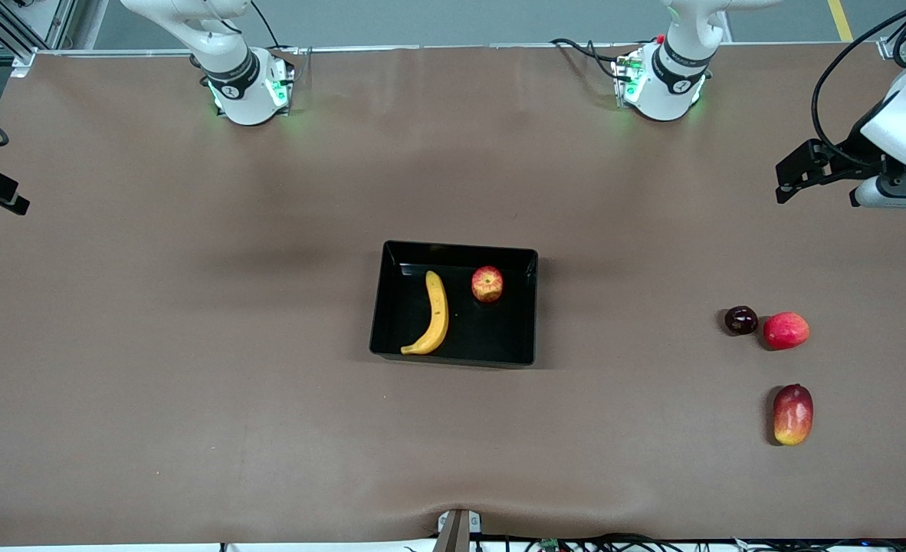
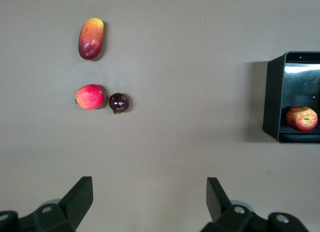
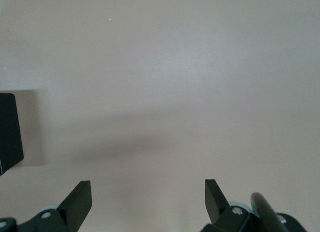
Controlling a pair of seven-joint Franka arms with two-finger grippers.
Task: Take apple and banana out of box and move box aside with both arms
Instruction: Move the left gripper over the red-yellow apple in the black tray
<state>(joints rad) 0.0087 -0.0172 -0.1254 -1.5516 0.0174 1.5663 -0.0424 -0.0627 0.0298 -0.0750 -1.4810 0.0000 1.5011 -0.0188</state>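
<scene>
The left hand (image 2: 149, 189) hangs wide open and empty over bare tabletop (image 1: 192, 383) toward the left arm's end. The right hand (image 3: 148, 192) is equally wide and empty over the right arm's end. Both arms wait well apart from the work. The box (image 1: 491, 333) lies mid-tabletop. Inside it, the apple (image 1: 487, 284) sits at about one o'clock from the box's centre and the banana (image 1: 433, 314) at about nine o'clock, lying flat on the floor with one tip close to the wall nearest the front camera. Three loose fruits lie at three to four o'clock of the box: a dark round fruit (image 1: 741, 320) touching or just beside a pinkish-red round fruit (image 1: 786, 330), and a mango-like fruit (image 1: 793, 414) nearer the camera. Risks, as judged: the left hand is closest to these and could take the pinkish-red fruit for the apple. The apple may roll if nudged. Fingers could skid on the glossy floor under the flat banana. Uneven grips on the low sloping walls could tip the box. The left wrist view shows only the apple's corner, the right wrist view only a sliver of wall, and only the front view shows the banana.
</scene>
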